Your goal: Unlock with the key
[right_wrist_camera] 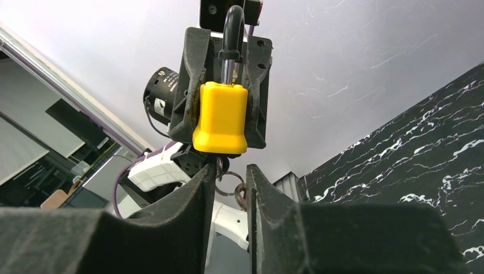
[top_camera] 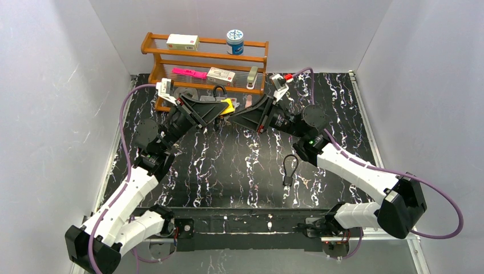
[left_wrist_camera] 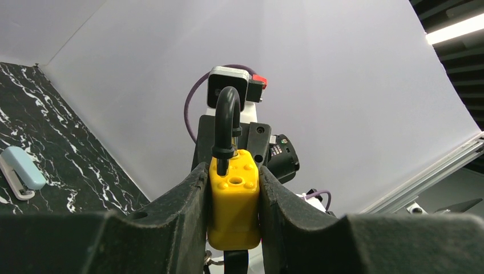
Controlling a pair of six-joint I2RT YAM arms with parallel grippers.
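Bright, even light, soft shadows (a ceiling strip (left_wrist_camera: pixel 456 27) glares in left wrist view).

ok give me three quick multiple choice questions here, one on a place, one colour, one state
1. Where is the round blue tub? A on the mat B top shelf of the rack C in a gripper
2. What colour is the padlock body? A red B yellow C green
3. The left gripper is: A open, empty B out of view C clamped on the padlock
Answers: B, it stands on the top rail; B, yellow in both wrist views; C, its fingers press both sides.
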